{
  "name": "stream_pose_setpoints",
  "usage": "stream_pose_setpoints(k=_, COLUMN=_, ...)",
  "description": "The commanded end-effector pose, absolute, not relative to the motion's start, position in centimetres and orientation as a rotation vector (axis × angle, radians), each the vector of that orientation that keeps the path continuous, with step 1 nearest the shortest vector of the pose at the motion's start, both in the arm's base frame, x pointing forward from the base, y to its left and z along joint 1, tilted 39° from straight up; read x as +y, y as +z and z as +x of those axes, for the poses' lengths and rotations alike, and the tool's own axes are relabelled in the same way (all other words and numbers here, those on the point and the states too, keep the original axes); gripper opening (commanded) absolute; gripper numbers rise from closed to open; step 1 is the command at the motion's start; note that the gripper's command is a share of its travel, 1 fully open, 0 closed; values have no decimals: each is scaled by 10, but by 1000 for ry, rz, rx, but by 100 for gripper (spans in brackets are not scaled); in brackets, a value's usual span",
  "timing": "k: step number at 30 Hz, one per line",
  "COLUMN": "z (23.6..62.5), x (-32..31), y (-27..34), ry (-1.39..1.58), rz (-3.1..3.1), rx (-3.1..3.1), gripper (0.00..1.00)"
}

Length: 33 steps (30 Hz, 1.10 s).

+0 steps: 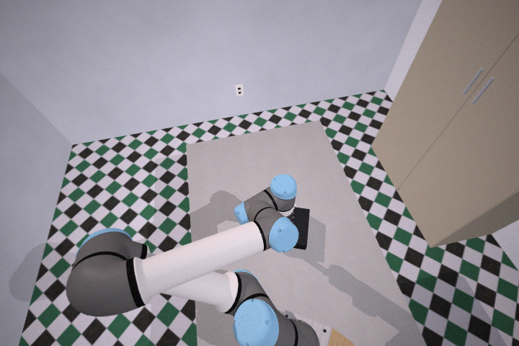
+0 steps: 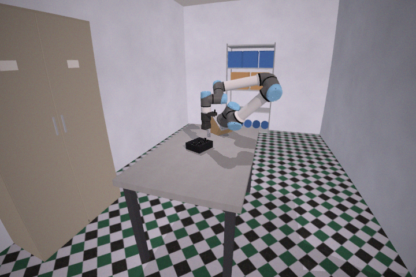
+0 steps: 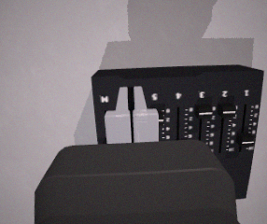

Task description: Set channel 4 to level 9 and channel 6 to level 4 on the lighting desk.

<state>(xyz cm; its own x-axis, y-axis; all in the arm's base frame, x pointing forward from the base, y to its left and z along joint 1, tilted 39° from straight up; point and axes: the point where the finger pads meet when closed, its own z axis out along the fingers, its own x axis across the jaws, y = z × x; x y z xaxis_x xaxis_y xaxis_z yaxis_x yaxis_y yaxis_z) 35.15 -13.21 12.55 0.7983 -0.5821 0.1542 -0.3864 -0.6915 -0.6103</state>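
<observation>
Two leftmost faders behind fingers

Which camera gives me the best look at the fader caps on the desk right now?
The wrist view: fader caps and scales face it, blurred. In the top view the arm covers most of the desk; the exterior view shows it too small to read.

Desk's blurred labels, left faders hidden

A black box-shaped lighting desk is seen standing level on the grey table, near its middle. A row of vertical fader slots with white scale marks is carried on its top face. Three dark caps at the right sit at differing heights; the left slots are hidden.
</observation>
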Motion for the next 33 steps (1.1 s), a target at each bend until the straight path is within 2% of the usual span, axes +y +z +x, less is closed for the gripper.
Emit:
stream_pose_setpoints(k=1, z=354, x=-129, y=122, ry=-454, rz=-2412, rx=715, gripper=0)
stream_pose_setpoints(k=33, z=361, x=-123, y=110, ry=-454, rz=-2412, rx=715, gripper=0)
